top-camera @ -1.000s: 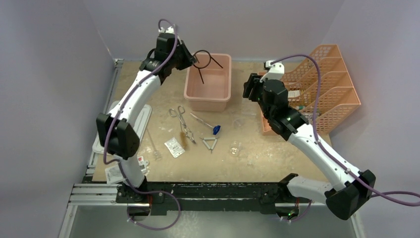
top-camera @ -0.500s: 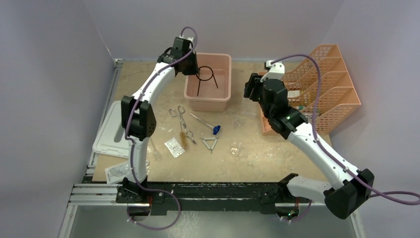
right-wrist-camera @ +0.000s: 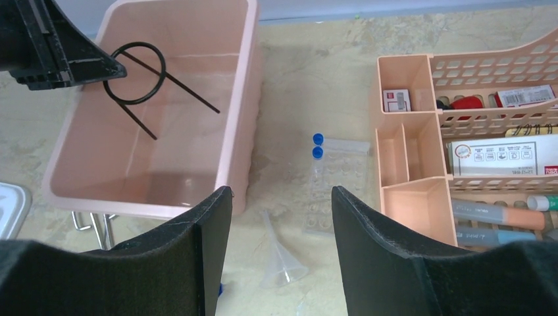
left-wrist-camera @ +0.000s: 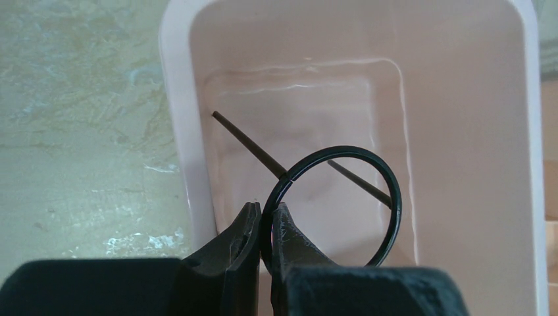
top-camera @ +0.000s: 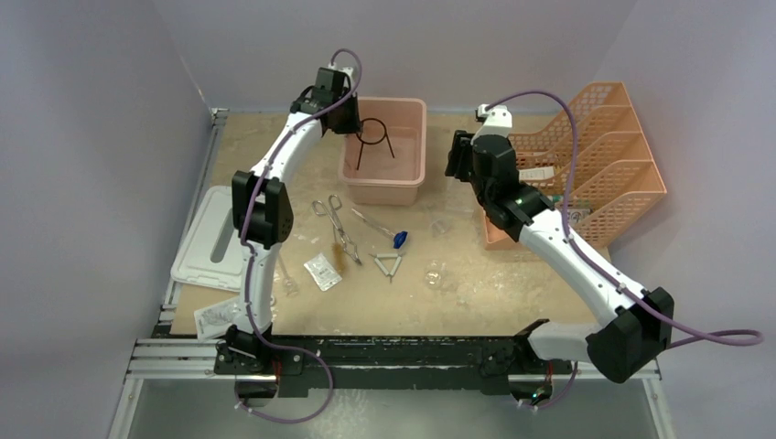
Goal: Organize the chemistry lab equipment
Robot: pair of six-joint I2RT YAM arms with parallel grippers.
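Black wire ring (left-wrist-camera: 342,149) hangs inside the pink tub (top-camera: 382,194), near its far left corner, with its straight wire ends slanting down toward the tub floor. Whether they touch the floor cannot be told. The left gripper (left-wrist-camera: 266,218) is clenched on the ring's rim, its two fingers pinching the wire from either side. The left arm stretches far out from its base, elbow raised to the left of the tub and wrist bent down over the tub's far left rim.

In front of the tub, loose on the table, lie the metal tongs (top-camera: 337,224), the blue-tipped rod (top-camera: 380,227) and the wire triangle (top-camera: 388,265). A white packet (top-camera: 322,272) lies further toward the arms. A clear funnel (right-wrist-camera: 279,263) lies just right of the tub's near corner.

The right gripper (right-wrist-camera: 281,194) hovers to the right of the tub, between it and the orange racks (top-camera: 604,155), its fingers spread wide and holding nothing. The right arm runs diagonally from its base, forearm raised. A white lid (top-camera: 210,242) lies well left of the tub.
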